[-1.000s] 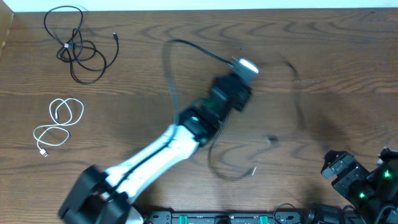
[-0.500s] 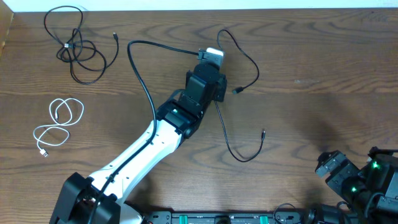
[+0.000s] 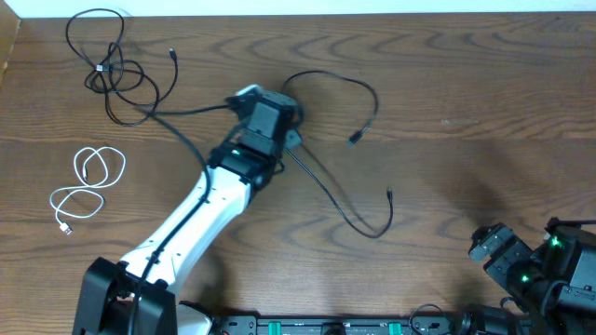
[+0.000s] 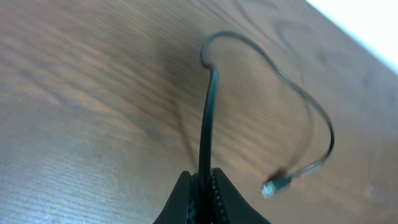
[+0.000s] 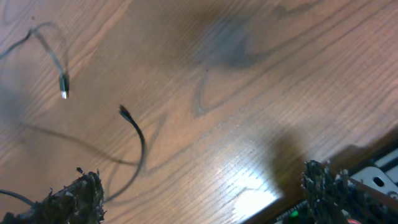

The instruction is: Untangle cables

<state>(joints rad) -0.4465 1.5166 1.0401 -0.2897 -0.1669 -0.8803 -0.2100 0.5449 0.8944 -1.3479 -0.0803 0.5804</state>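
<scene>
White cable [image 3: 87, 186] and a black bundle [image 3: 112, 74] lie separated, well left of the left claw [image 4: 206, 185], which pinches the third black cable [image 4: 209, 112]; that one seemingly remains to lay out. Right claw [image 5: 202, 190] spread, empty.

Black cable [image 4: 208, 112] loop, plug [image 4: 274, 185] blurred; plug type unreadable.

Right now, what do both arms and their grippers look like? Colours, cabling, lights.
Left arm: long white link, black cable along it, black joint housings, green light near the wrist, black left gripper. Right arm: all black, green lights; right gripper has dark, rough-textured fingers.
</scene>
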